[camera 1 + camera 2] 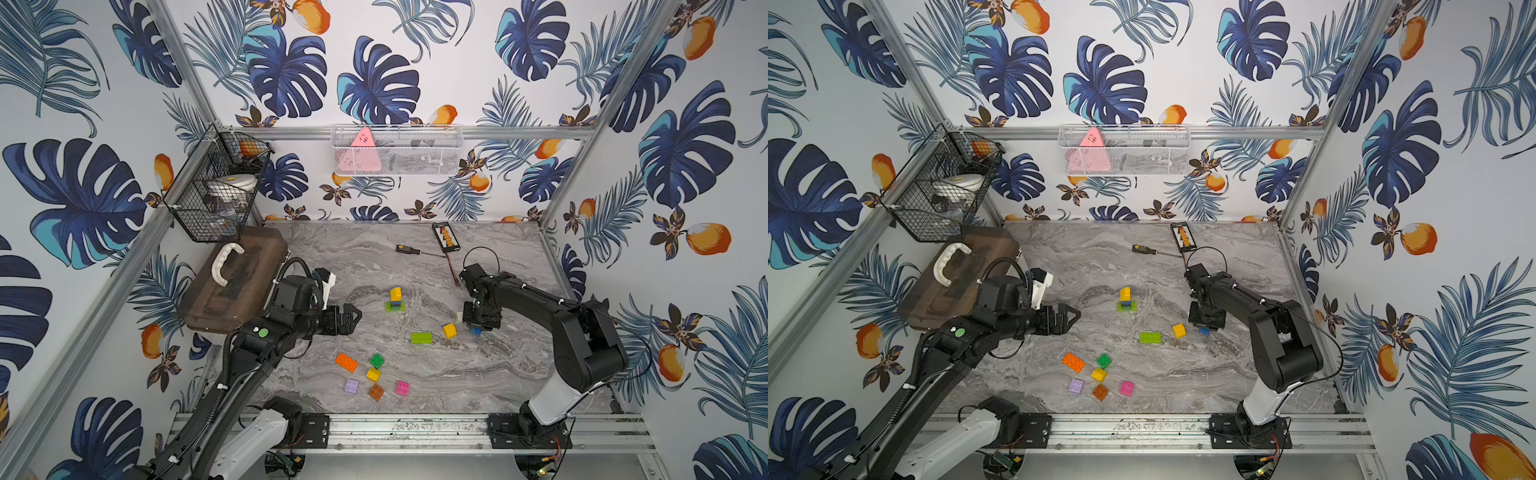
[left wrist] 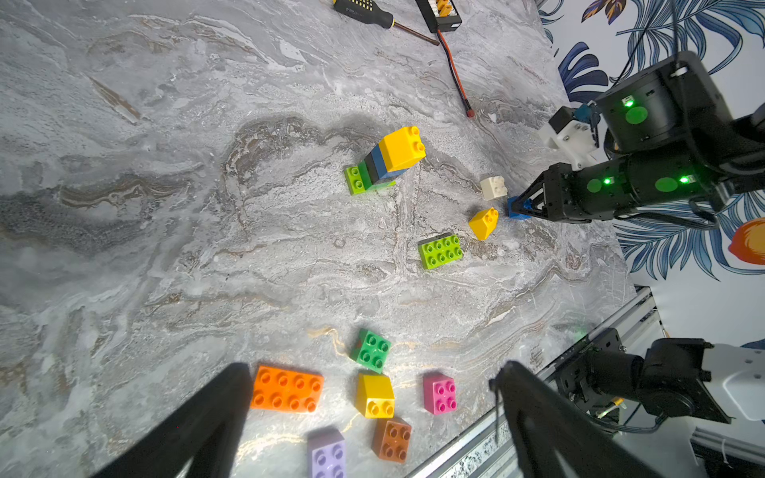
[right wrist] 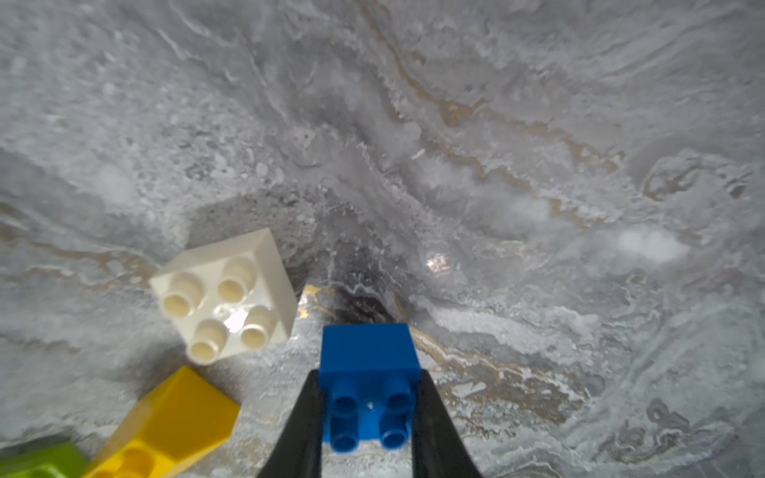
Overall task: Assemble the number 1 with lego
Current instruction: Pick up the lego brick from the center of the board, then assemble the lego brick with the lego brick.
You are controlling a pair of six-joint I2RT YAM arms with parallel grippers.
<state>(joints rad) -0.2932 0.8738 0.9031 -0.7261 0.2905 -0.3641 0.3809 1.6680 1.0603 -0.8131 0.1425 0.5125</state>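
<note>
The right wrist view shows what the top views mostly hide: the right hand (image 3: 368, 376) is clamped on a blue brick (image 3: 366, 351) low at the surface (image 3: 496, 165), with a white brick (image 3: 225, 294) just beside it. The left hand (image 1: 354, 319) hangs wide open. The brick stack (image 1: 395, 300) stands mid-surface. Loose bricks (image 1: 373, 374) cluster near the front rail (image 1: 415, 428), with bare marble between.

I log bright, even overhead light in both top views, soft short shadows on the counter (image 1: 457, 374), a glare spot on the white brick (image 3: 234, 323) in the right wrist view, the yellow brick (image 3: 165, 418) blurred at that frame's edge, the blue brick (image 3: 368, 360) sharp.
</note>
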